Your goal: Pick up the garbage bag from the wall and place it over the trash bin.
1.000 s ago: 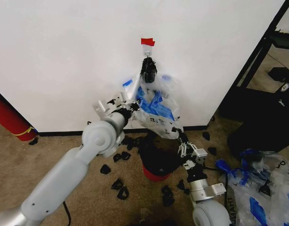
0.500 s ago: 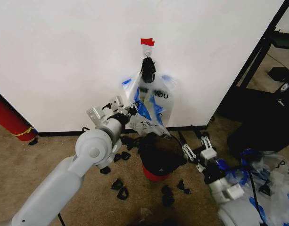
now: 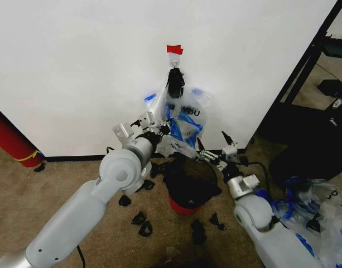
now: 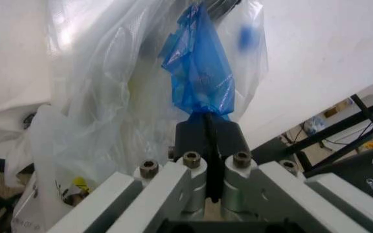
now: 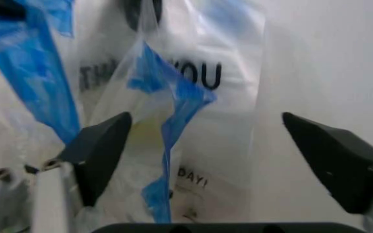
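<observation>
The garbage bag (image 3: pixel 184 117) hangs from a metal hook under a red tape piece (image 3: pixel 174 49) on the white wall (image 3: pixel 76 67). It is translucent white with blue patches and black lettering. My left gripper (image 3: pixel 160 129) is at the bag's left side, shut on a blue fold of it (image 4: pixel 199 82), and the closed fingers (image 4: pixel 222 141) show in the left wrist view. My right gripper (image 3: pixel 212 141) is open just off the bag's lower right, its fingers (image 5: pixel 99 148) spread wide before the lettered bag (image 5: pixel 199 73). The red trash bin (image 3: pixel 186 194) with its black rim stands on the carpet below the bag.
Small black scraps (image 3: pixel 141 219) litter the carpet around the bin. A long red cylinder with a yellow band (image 3: pixel 11 142) leans at the left. A heap of similar plastic bags (image 3: pixel 313 220) lies at the right, behind it a black metal frame (image 3: pixel 304 64).
The right gripper moved from beside the bin to the bag's lower right. The bag, earlier stretched down to the right, hangs straighter. The left gripper shifted slightly right with its fold.
</observation>
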